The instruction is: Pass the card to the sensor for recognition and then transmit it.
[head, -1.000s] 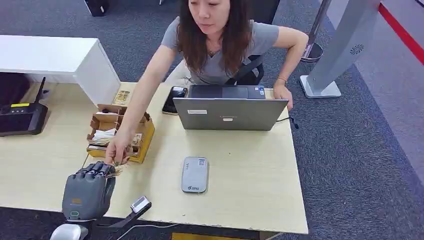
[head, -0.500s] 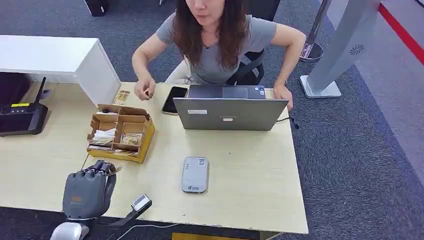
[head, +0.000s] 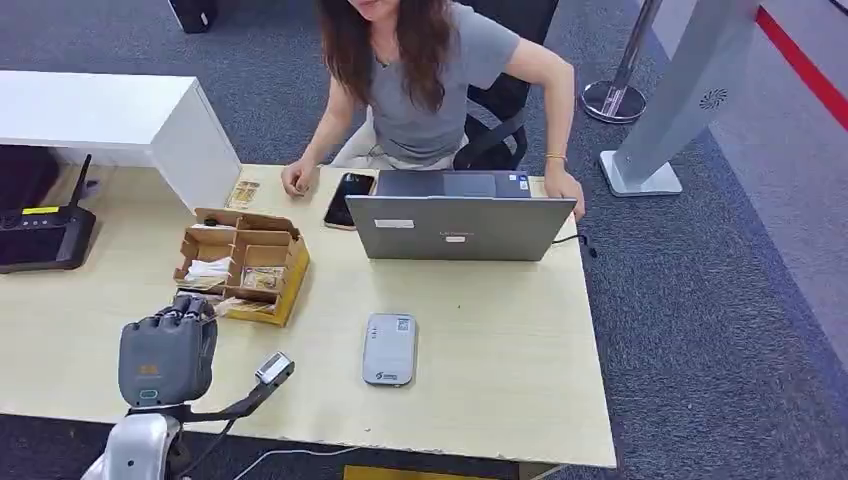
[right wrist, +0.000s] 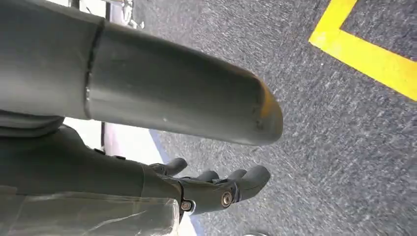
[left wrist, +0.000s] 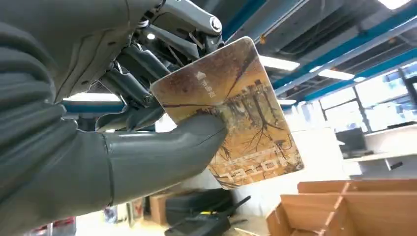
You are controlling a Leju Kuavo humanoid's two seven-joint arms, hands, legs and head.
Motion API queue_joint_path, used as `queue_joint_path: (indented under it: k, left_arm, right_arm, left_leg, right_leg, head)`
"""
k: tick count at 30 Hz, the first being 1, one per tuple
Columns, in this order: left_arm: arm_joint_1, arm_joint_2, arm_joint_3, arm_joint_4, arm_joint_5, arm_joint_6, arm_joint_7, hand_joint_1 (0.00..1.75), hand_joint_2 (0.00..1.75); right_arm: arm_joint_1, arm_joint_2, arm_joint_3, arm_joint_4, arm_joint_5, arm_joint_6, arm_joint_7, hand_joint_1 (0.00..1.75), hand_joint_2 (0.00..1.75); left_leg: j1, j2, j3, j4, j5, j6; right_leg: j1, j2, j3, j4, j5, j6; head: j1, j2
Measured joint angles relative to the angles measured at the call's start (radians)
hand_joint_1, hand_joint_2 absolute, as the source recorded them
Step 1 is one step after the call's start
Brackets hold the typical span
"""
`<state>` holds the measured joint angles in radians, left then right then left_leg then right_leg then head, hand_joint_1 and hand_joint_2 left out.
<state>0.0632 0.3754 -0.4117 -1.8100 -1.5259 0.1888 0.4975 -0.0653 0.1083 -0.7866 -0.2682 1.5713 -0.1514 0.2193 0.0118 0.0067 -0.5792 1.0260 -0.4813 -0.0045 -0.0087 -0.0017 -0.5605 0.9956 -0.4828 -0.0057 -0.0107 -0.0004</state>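
Left hand [left wrist: 123, 128] pinched one card [left wrist: 231, 110] between thumb and fingers — glossy, rounded-corner, brown printed face. One flat grey sensor [head: 389, 348] lay right of it; right hand [right wrist: 162, 142] hung over carpet, fingers loosely apart — held nothing.

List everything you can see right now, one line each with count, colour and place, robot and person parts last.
card: 1, brown-gold, pinched in left hand
sensor: 1, grey, table centre-front
laptop: 1, grey, far table edge
phone: 1, black, left of laptop
cardboard box: 1, brown, compartments with cards
black device: 1, table's left end
white cabinet: 1, far left
table: 1, light wood
person: 1, grey shirt, behind laptop
left hand: grey, front left, near the box
right hand: grey, hanging over carpet
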Motion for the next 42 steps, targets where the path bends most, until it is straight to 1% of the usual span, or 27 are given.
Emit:
queue_joint_path:
  k: [2, 6, 10, 15, 22, 27, 30, 35, 42]
  left_arm:
    - [-0.017, 0.023, -0.026, 0.020, 0.000, 0.000, 0.005, 1.75, 1.75]
    - [-0.057, 0.051, -0.069, 0.054, 0.000, 0.003, 0.012, 1.75, 1.75]
    - [-0.093, 0.052, -0.107, 0.100, 0.000, 0.022, -0.006, 1.75, 1.75]
    - [-0.133, 0.050, -0.159, 0.148, 0.000, 0.046, -0.013, 1.75, 1.75]
    - [-0.185, 0.053, -0.243, 0.199, 0.000, 0.077, -0.005, 1.75, 1.75]
    - [-0.251, 0.088, -0.354, 0.232, 0.000, 0.128, 0.013, 1.75, 1.75]
    - [-0.271, 0.100, -0.402, 0.245, 0.000, 0.140, 0.014, 1.75, 1.75]
    - [-0.292, 0.103, -0.437, 0.266, 0.000, 0.150, 0.006, 1.75, 1.75]
    - [-0.304, 0.098, -0.457, 0.295, 0.000, 0.164, -0.011, 1.75, 1.75]
  right_arm:
    - [0.000, 0.000, 0.008, 0.000, 0.000, 0.000, -0.001, 0.00, 0.00]
    - [-0.002, 0.000, 0.015, 0.000, 0.000, 0.000, -0.002, 0.00, 0.00]
    - [-0.004, 0.000, 0.023, 0.000, 0.000, 0.003, -0.002, 0.00, 0.00]
    - [-0.005, 0.000, 0.035, 0.001, 0.000, 0.005, -0.002, 0.00, 0.00]
    - [-0.009, 0.000, 0.054, 0.001, 0.000, 0.014, -0.002, 0.00, 0.00]
    - [-0.023, 0.000, 0.071, 0.001, 0.000, 0.023, -0.002, 0.00, 0.00]
    - [-0.027, 0.000, 0.081, 0.001, 0.000, 0.024, -0.002, 0.00, 0.00]
    - [-0.027, 0.000, 0.085, 0.002, 0.000, 0.024, -0.002, 0.00, 0.00]
    - [-0.028, 0.000, 0.089, 0.002, 0.000, 0.026, -0.002, 0.00, 0.00]
  left_leg:
    - [0.000, 0.000, 0.000, 0.000, 0.000, 0.000]
    - [-0.001, -0.001, 0.000, 0.000, 0.000, 0.000]
    - [-0.001, 0.000, 0.000, 0.000, 0.000, 0.000]
    - [0.000, 0.000, 0.000, 0.000, 0.000, 0.000]
    - [0.000, 0.000, 0.000, 0.000, 0.000, 0.000]
    - [0.000, 0.000, 0.000, 0.000, 0.000, 0.000]
    - [0.000, 0.000, 0.000, 0.000, 0.000, 0.000]
    - [0.000, 0.000, 0.000, 0.000, 0.000, 0.000]
    - [0.000, 0.000, 0.000, 0.000, 0.000, 0.000]
  right_leg:
    - [0.000, 0.000, 0.000, 0.000, 0.000, 0.000]
    - [0.000, 0.000, 0.000, 0.000, 0.000, 0.000]
    - [0.000, 0.000, 0.000, 0.000, 0.000, 0.000]
    - [0.000, 0.000, 0.000, 0.000, 0.000, 0.000]
    - [0.000, 0.000, 0.000, 0.000, 0.000, 0.000]
    - [0.000, 0.000, 0.000, 0.000, 0.000, 0.000]
    - [0.000, 0.000, 0.000, 0.000, 0.000, 0.000]
    - [0.000, 0.000, 0.000, 0.000, 0.000, 0.000]
    - [0.000, 0.000, 0.000, 0.000, 0.000, 0.000]
  head:
    - [0.000, 0.000]
    - [0.000, 0.000]
    - [0.000, 0.000]
    - [0.000, 0.000]
    - [0.000, 0.000]
    - [0.000, 0.000]
    - [0.000, 0.000]
    - [0.000, 0.000]
    - [0.000, 0.000]
